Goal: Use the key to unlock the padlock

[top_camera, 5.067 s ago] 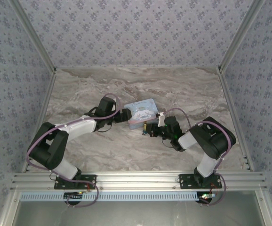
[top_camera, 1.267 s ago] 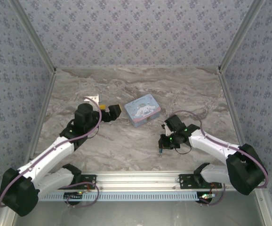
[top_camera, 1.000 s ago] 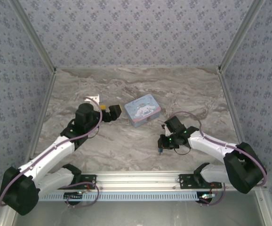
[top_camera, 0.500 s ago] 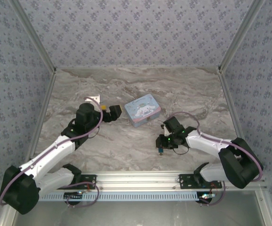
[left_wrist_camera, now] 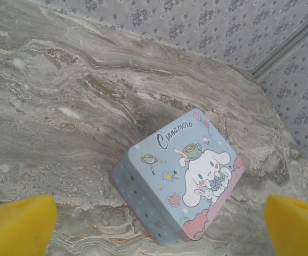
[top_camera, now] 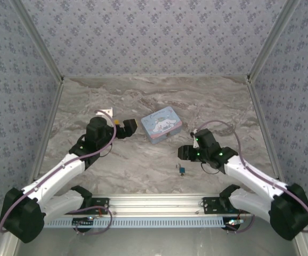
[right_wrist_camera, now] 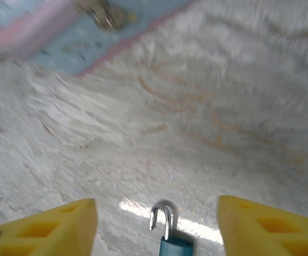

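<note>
Right gripper [top_camera: 185, 152] has let go and pulled back, jaws now apart and empty. The padlock [right_wrist_camera: 173, 248] is left lying on the table [top_camera: 143, 165], near side of the tin box [top_camera: 162, 124]. One shackle end looks free, so probably unlocked; left gripper [top_camera: 128, 127] is wide open, holding nothing.

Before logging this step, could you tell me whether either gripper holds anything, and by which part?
Nothing is held. The padlock lies on the table clear of the open right gripper; the left gripper is open.
</note>
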